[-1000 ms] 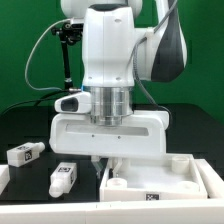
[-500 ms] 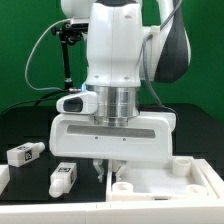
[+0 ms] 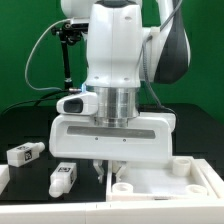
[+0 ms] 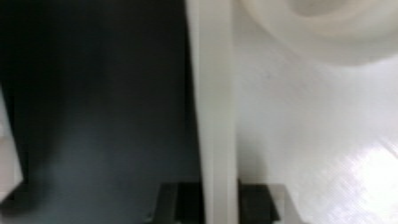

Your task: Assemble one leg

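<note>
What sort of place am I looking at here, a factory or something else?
Most likely a robotics research lab rather than a factory: a single white robot arm works over a black table in front of a green backdrop, and a loose white leg carries black-and-white square tags.

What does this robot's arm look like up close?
The arm is glossy white and rounded, with a dark grey joint cover. A ribbed silver collar joins it to a wide, boxy white gripper. A small white hand-guiding grip sits beside the collar, and a black cable loops behind.
</note>
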Available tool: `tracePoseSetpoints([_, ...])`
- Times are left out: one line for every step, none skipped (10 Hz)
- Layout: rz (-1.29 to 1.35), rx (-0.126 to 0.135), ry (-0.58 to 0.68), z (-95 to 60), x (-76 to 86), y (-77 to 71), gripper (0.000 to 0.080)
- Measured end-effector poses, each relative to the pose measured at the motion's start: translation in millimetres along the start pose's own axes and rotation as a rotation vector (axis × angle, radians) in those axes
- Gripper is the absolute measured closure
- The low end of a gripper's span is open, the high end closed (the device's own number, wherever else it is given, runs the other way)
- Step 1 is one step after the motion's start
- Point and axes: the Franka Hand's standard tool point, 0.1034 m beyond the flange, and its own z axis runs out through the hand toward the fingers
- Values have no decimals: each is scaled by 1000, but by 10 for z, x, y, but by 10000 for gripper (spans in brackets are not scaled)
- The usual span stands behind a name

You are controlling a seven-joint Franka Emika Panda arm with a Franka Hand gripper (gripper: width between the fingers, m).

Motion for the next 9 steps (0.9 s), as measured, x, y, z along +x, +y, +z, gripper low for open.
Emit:
tracePoseSetpoints([-3, 1, 4, 3, 33, -17, 745])
tracePoseSetpoints([-5, 3, 4, -4, 63, -32, 745])
tracePoseSetpoints([-6, 4, -10, -2, 71, -37, 745])
tracePoseSetpoints([-8, 4, -17, -1, 70, -37, 744])
tracePoseSetpoints([-8, 4, -15, 0, 69, -37, 744])
tracePoseSetpoints([-10, 3, -17, 3, 62, -32, 744])
tracePoseSetpoints([-10, 3, -17, 4, 62, -31, 744])
tracePoseSetpoints([-9, 6, -19, -26, 56, -37, 609])
tracePoseSetpoints([-5, 14, -19, -137, 23, -41, 474])
